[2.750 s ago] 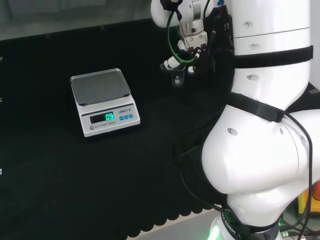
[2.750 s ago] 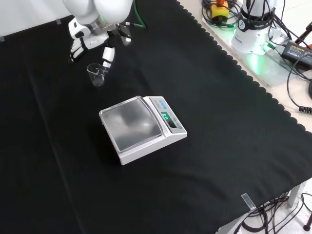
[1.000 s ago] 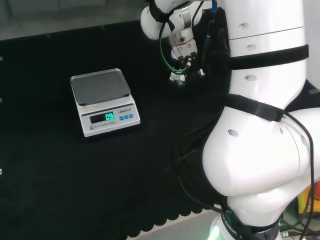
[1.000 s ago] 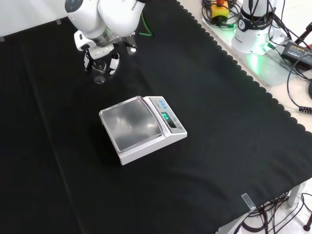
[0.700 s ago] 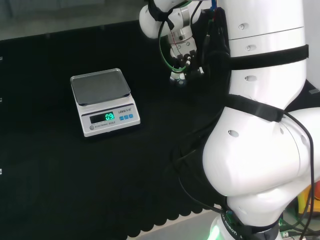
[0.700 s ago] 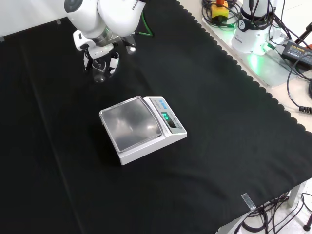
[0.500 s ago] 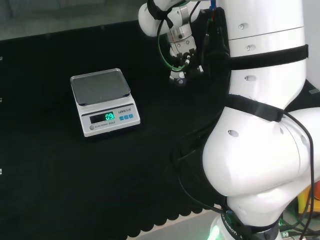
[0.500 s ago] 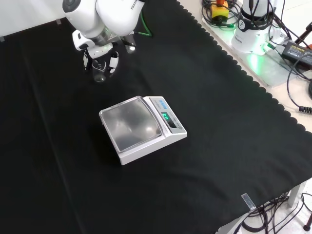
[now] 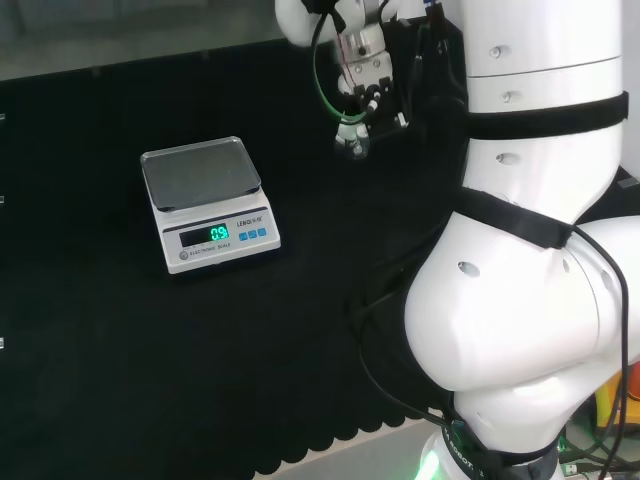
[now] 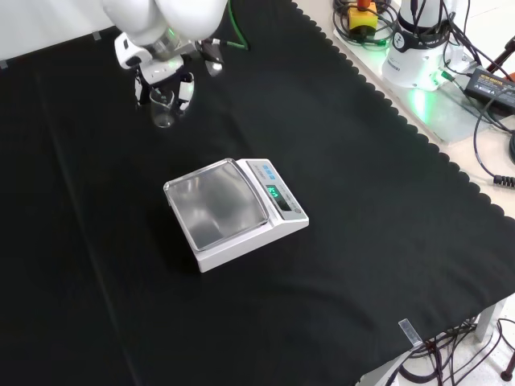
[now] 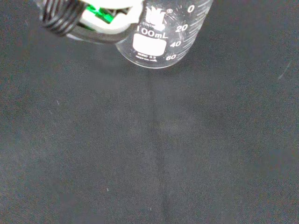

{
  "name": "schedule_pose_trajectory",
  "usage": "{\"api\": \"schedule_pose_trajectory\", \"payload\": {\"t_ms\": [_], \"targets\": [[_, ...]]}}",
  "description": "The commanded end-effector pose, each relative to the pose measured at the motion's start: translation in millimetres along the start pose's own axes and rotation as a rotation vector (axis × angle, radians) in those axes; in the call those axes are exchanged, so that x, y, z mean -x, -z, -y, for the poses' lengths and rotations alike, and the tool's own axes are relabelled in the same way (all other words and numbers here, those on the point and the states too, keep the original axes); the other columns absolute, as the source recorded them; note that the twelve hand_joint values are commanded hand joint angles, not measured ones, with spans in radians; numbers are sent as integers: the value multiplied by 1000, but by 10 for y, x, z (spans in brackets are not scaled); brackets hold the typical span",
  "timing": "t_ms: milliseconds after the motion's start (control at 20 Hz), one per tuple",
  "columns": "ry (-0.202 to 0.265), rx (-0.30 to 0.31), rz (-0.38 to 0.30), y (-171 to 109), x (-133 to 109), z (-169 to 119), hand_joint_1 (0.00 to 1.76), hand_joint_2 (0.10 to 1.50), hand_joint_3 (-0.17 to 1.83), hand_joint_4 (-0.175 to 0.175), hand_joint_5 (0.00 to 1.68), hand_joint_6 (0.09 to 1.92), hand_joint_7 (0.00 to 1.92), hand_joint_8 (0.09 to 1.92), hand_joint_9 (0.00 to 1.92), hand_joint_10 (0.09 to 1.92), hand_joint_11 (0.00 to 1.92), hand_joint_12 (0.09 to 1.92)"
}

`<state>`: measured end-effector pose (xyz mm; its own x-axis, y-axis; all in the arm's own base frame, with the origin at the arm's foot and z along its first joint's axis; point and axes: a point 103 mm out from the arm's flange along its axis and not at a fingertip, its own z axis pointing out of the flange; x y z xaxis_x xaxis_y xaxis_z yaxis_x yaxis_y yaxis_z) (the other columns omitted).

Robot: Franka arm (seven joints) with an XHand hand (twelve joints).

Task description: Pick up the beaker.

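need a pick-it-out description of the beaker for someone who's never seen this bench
Start at the white scale in the middle of the black cloth. In the front view, look up and left of it to the hand under the white arm. The beaker is the small clear glass vessel between its fingers, with white printed graduations on its wall; it is the one glass piece there.

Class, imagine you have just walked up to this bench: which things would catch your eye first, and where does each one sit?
The white scale with its lit green readout stands out most, near the middle of the black cloth in the front view. Beyond it, at the upper left of that view, the black and white hand has its fingers around a small clear beaker. In the head view, the arm's big white links loom at the right.
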<state>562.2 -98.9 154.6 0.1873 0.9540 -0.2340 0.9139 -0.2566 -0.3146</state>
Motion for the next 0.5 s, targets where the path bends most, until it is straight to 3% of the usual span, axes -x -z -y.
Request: {"api": "schedule_pose_trajectory", "payload": {"t_ms": [50,500], "targets": [[31,3,-41,410,113,276,1065,692,598,-163,982,111,1095,399,1458,87,1517,595],[49,-17,-26,814,109,516,1033,687,600,-169,962,103,1078,388,1435,87,1517,587]]}}
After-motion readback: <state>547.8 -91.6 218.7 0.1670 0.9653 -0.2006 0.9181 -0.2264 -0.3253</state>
